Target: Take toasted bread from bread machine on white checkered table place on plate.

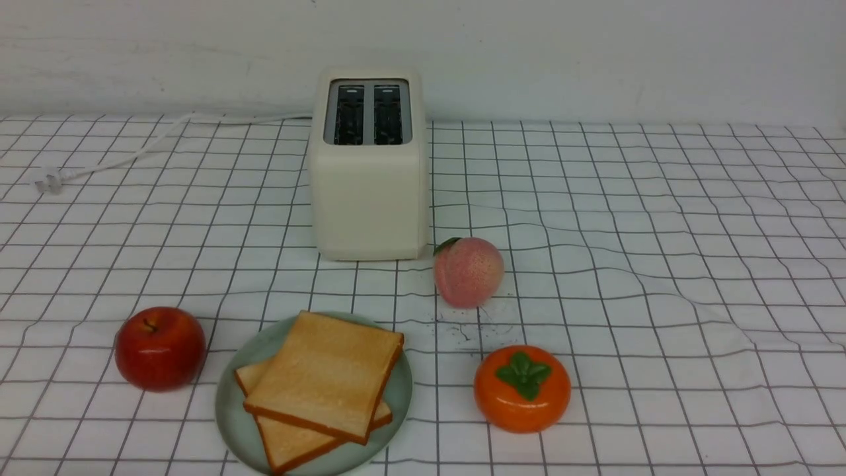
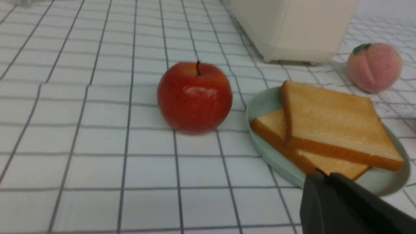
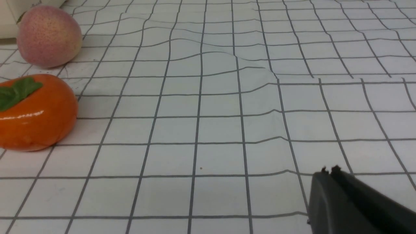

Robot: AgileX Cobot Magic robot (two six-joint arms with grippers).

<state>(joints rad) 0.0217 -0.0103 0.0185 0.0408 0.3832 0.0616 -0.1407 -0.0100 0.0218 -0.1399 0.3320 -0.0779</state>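
Both toast slices [image 1: 327, 383] stacked on mint-green plate [image 1: 231, 410], toaster [image 1: 368, 168] slots empty. Left gripper [image 2: 321, 175] and right gripper [image 3: 329, 170] both closed, empty, clear of objects. Judgement: task looks complete; next needs only retreat, no grasp.

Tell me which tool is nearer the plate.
Left. The left tool hovers shut near the plate and toast. The right tool, also shut, is over bare cloth beyond the persimmon.
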